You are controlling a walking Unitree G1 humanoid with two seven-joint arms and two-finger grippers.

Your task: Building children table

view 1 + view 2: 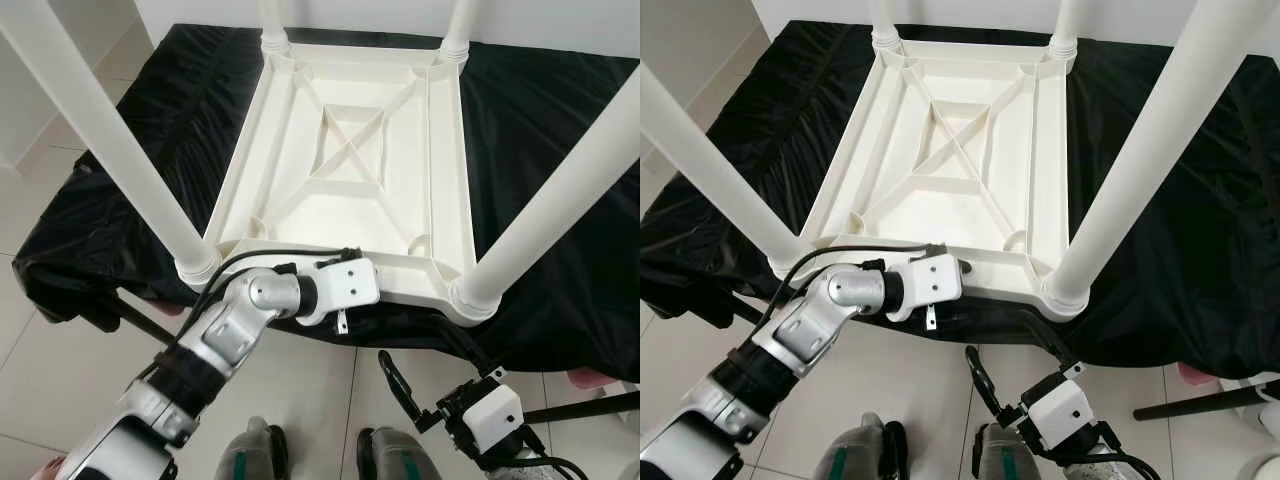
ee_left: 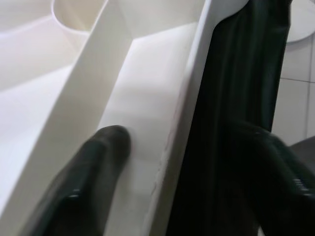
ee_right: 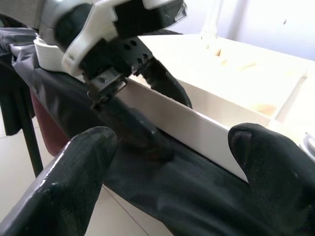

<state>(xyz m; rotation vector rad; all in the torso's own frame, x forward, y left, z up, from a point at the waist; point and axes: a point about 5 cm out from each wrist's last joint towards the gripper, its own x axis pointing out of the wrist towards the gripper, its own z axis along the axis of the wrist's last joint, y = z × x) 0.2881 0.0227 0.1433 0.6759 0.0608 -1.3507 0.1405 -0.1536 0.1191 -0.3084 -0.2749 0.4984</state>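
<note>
upside down on the black-draped worktop [image 1: 560,150] — white children's table [image 1: 350,160], four legs [image 1: 110,140] up, near rim between left tool's open fingers; right tool [image 1: 400,385] low, spread, unladen — probably assembly finished, next flipping it upright with both tools gripping.

Left arm [image 1: 225,335]: silver metal segments, black band at forearm, rounded silver joint near wrist. Black cable [image 1: 260,257] loops over the joint. White wrist housing [image 1: 345,287], boxy, with small dark holes and a small metal tab below. Left gripper [image 3: 147,98]: two long black fingers. Right gripper [image 3: 172,167]: white housing [image 1: 492,410], black fingers, black cable behind. Grey-green feet [image 1: 250,455] below.
</note>
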